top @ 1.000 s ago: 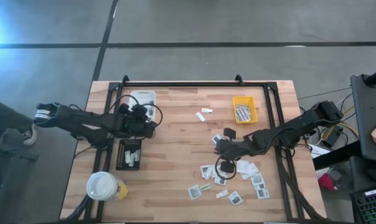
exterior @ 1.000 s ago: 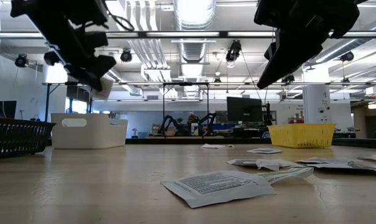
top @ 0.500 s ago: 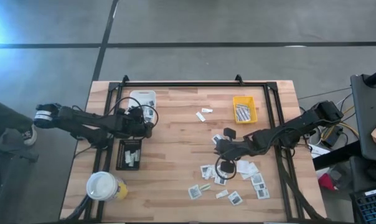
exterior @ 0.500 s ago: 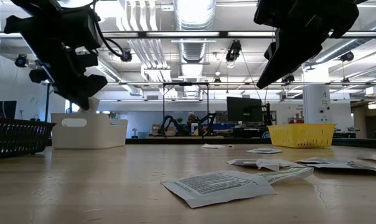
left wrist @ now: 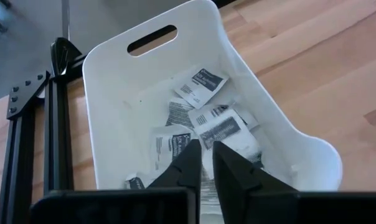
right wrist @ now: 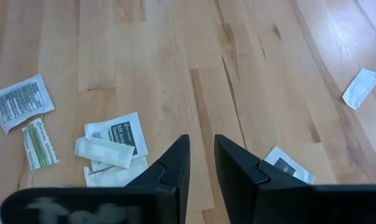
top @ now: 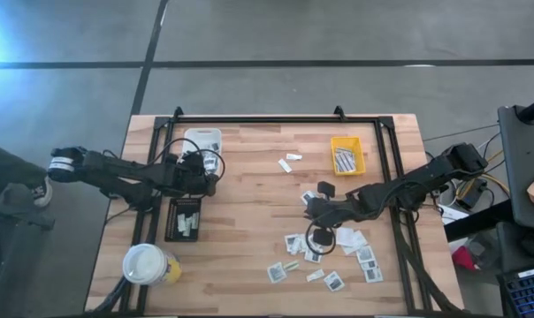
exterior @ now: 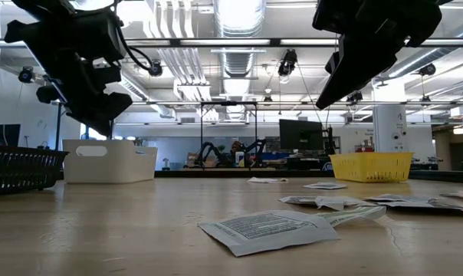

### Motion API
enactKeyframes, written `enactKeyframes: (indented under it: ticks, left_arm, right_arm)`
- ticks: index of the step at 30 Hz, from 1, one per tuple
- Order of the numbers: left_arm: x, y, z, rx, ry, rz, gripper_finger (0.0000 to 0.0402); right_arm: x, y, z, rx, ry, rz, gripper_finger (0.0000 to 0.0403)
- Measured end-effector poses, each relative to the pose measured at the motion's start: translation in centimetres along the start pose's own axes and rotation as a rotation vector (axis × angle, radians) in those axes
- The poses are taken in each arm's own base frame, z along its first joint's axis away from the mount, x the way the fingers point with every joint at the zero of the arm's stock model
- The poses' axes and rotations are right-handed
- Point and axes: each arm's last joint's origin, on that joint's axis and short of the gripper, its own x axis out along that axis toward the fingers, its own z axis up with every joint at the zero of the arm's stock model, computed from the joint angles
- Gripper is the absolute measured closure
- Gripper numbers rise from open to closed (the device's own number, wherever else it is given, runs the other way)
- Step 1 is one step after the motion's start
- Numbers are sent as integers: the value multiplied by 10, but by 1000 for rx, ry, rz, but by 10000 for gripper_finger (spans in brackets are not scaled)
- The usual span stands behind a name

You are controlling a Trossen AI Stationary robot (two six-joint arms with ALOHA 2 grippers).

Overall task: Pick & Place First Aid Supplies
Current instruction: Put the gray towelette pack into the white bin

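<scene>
Small white first aid packets lie scattered on the wooden table's near right part; a big one shows in the low view. More packets lie in the white tray at the far left. My left gripper hangs just above that tray, its fingers a narrow gap apart with nothing between them. My right gripper hovers open and empty above bare wood, beside a few packets.
A yellow tray with striped strips stands at the far right. A black tray with packets and a white-topped yellow cup sit at the near left. Two loose packets lie mid-table. Black frame rails run along the table's edges.
My left gripper has come down toward the white tray and rolled a little. The small white packet that showed at its fingertips in the low view no longer shows there.
</scene>
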Motion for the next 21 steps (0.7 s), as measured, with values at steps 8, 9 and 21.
enactKeyframes:
  ticks: [8,9,21]
  left_arm:
    - [-3,-1,5,30,-5,-10,338]
    - [-5,-2,8,39,-8,-21,337]
    - [-50,-37,56,180,-124,-412,341]
  right_arm:
    - [0,0,0,-1,5,8,321]
    - [0,0,-1,-1,12,19,321]
    - [-3,11,-5,-16,82,186,347]
